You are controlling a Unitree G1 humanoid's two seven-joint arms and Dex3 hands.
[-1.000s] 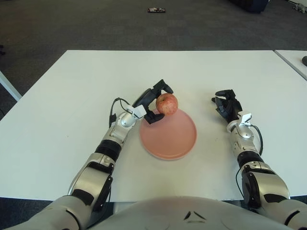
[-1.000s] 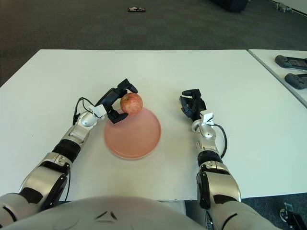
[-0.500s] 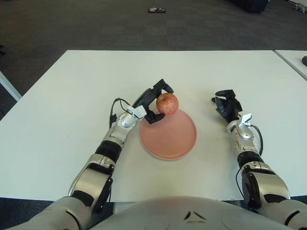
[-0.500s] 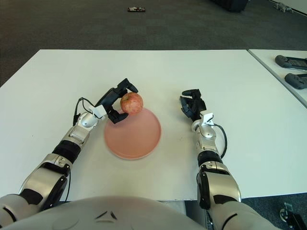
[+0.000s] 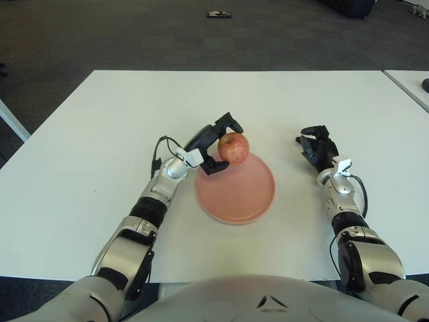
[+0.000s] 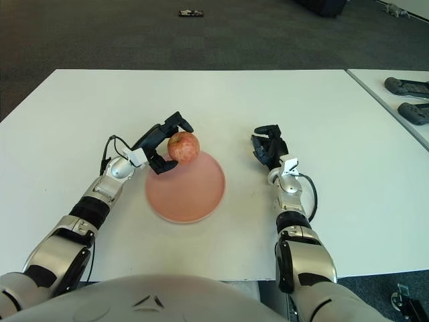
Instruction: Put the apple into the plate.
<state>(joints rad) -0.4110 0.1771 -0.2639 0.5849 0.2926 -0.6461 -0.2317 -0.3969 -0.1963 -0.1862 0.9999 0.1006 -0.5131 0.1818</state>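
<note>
Left eye view
Holding: round red-yellow apple, gripped by left hand, black fingers closed around its left side, one over the top, one beneath.
Position: apple above the 11 o'clock rim of the flat round pink plate; contact with the plate not clear.
Support: white rectangular table, plate near its centre.
Idle: right hand at 3 o'clock of the plate, well apart, black fingers loosely curled, holding nothing.
Count: one apple, one plate, two hands.

Right eye view
Same scene: apple in left hand, over the upper-left rim of the plate.
Right hand: at 3 o'clock of the plate, nothing in its grasp.
Beyond: small dark object on the floor at 12 o'clock; two dark devices on the neighbouring table at 2 o'clock.

Handling
Likely firm, moderately heavy, smooth-skinned, so prone to slip or roll; bruisable if dropped.
Best hold: around the widest girth, fingers opposed.
Next, judged: carry toward plate centre, lower, release gently.
</note>
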